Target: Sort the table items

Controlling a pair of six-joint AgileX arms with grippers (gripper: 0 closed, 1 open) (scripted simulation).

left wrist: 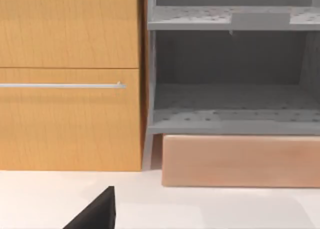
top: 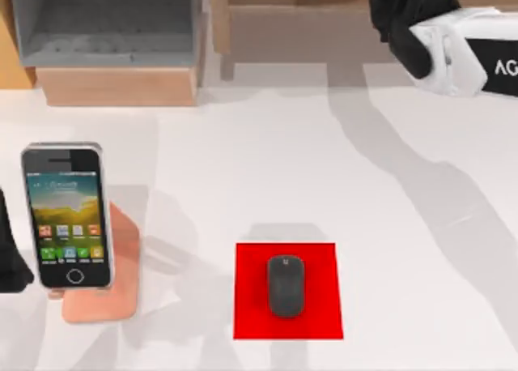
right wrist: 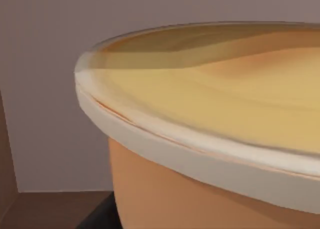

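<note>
Here, right hand (top: 421, 43) grip unclear, half hidden; orange cup (right wrist: 210, 139) close, cropped.

White letters "AG", cut off by the picture's edge, stand on a black panel of the right arm (top: 473, 51) at the top view's upper right. The phone (top: 68, 217) screen shows coloured app icons, their labels too small to read.

A flat red square mat (top: 288, 291) lies near the front centre. At the left, a pinkish-orange phone stand (top: 109, 286). Along the back stand a grey open shelf unit (top: 105, 31) and a wooden unit (top: 299, 19), perhaps a cabinet.
</note>
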